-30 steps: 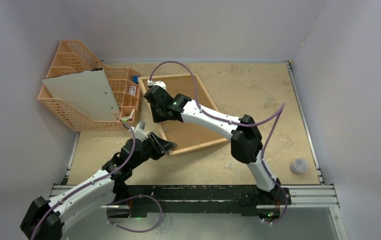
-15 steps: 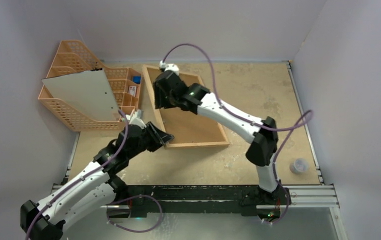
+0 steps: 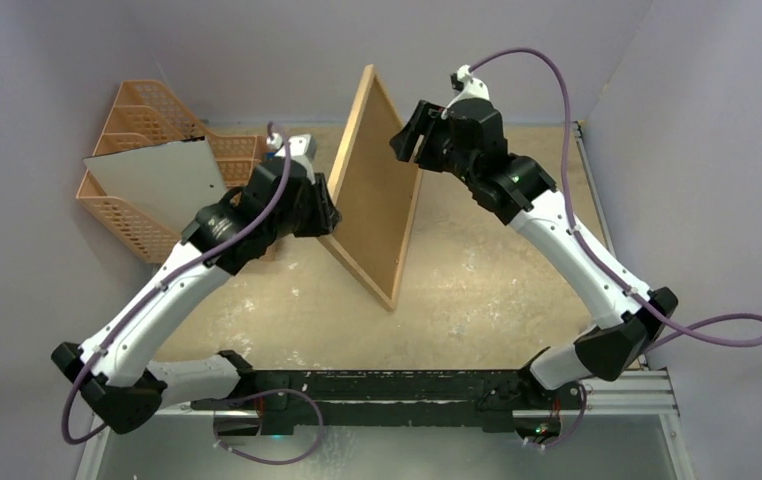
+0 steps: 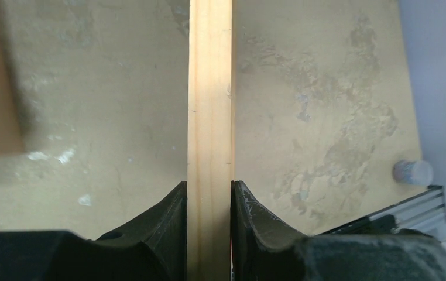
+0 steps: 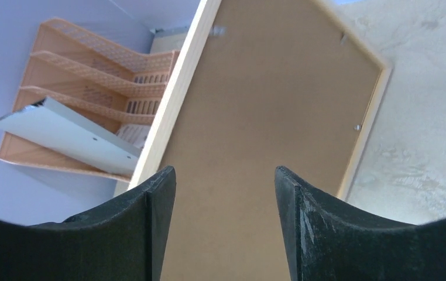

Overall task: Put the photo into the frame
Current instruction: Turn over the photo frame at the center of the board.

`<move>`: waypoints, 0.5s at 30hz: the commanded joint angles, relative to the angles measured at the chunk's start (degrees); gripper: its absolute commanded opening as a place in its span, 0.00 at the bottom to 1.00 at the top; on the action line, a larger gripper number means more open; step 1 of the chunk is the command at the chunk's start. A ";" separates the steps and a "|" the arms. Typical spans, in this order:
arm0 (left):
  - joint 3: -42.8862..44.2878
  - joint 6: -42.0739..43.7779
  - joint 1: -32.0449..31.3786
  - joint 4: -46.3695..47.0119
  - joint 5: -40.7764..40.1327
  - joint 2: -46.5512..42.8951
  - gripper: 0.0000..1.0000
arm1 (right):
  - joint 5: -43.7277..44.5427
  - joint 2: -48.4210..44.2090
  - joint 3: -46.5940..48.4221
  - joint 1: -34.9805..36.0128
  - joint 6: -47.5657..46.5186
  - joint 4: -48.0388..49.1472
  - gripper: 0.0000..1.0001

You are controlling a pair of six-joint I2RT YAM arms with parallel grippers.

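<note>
Left claw [image 4: 209, 186] is pinching the upended frame [image 3: 372, 185] by its edge; right claw [image 5: 219, 175] is gaping empty, facing its back.

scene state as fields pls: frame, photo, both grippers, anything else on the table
frame: standing on edge, tilted, brown back toward the right arm
left gripper: shut on the frame's wooden edge
right gripper: open, facing the frame's back, holding nothing
photo: not visible in any view
organizer: far left, grey sheet leaning in it
</note>
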 commanded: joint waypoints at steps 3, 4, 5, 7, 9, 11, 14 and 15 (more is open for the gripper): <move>16.61 15.95 0.03 -9.04 -2.56 9.95 0.00 | -6.21 0.79 -2.32 -2.18 1.65 1.76 0.69; 18.68 16.95 0.00 -10.09 -3.00 11.32 0.00 | -7.11 1.05 -2.16 -2.60 2.43 1.90 0.71; 20.73 17.86 0.02 -11.03 -3.72 12.85 0.00 | -8.09 1.58 -1.84 -3.03 3.31 1.93 0.71; 25.33 20.10 0.01 -13.56 -5.16 15.74 0.00 | -10.85 3.28 -0.34 -4.06 5.04 1.97 0.71; 28.92 22.25 0.03 -15.23 -6.88 18.11 0.00 | -12.14 5.04 1.20 -4.48 6.35 2.12 0.71; 31.34 23.65 -0.01 -16.27 -7.67 19.94 0.00 | -13.67 6.23 2.20 -4.73 7.52 3.16 0.71; 33.76 25.12 0.06 -16.88 -7.32 22.00 0.00 | -16.31 7.03 3.68 -5.14 8.81 4.89 0.73; 34.11 25.48 0.06 -16.79 -6.96 22.36 0.00 | -16.95 7.23 4.26 -5.28 9.22 5.36 0.73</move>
